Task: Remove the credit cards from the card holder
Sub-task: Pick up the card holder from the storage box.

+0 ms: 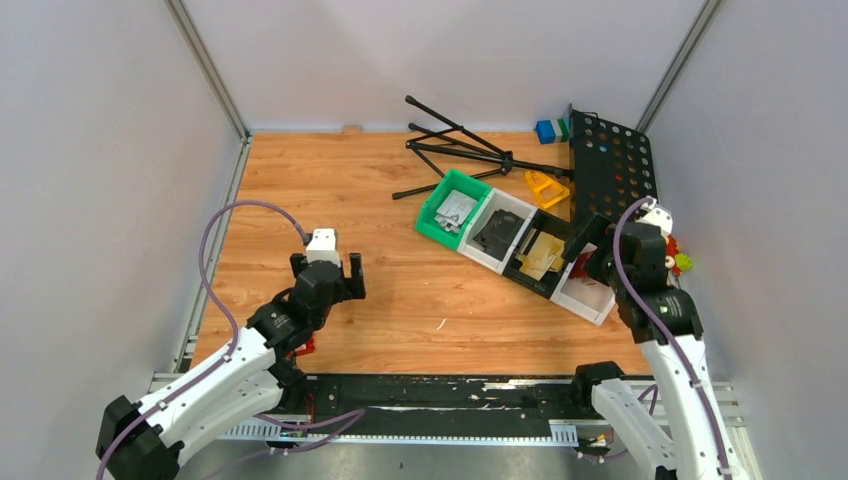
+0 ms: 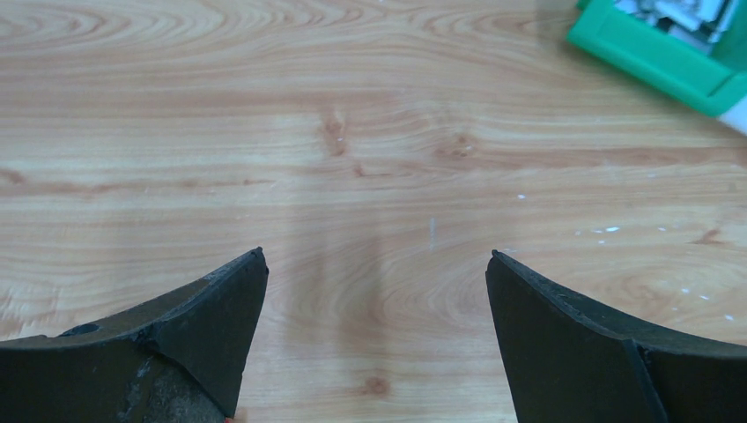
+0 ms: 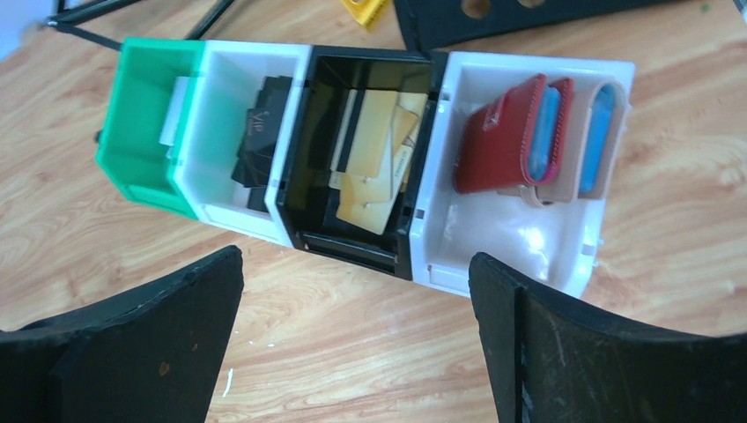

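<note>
Four bins (image 3: 225, 132) in a row on the wooden table (image 1: 400, 300) — green, white, black, white. Inside the white end bin (image 3: 528, 242), nearest the right arm: the dark-red card holder (image 3: 498, 150), standing on edge, touching a tan holder (image 3: 553, 192) beside it, blue cards (image 3: 548, 119) showing in its fold. Gold cards (image 3: 379, 150) in the black bin (image 3: 304, 132). Above the row, the right gripper (image 3: 357, 264), jaws spread wide, nothing between them. Over bare wood, well apart from the bins, the left gripper (image 2: 374, 264) — likewise wide apart, empty.
</note>
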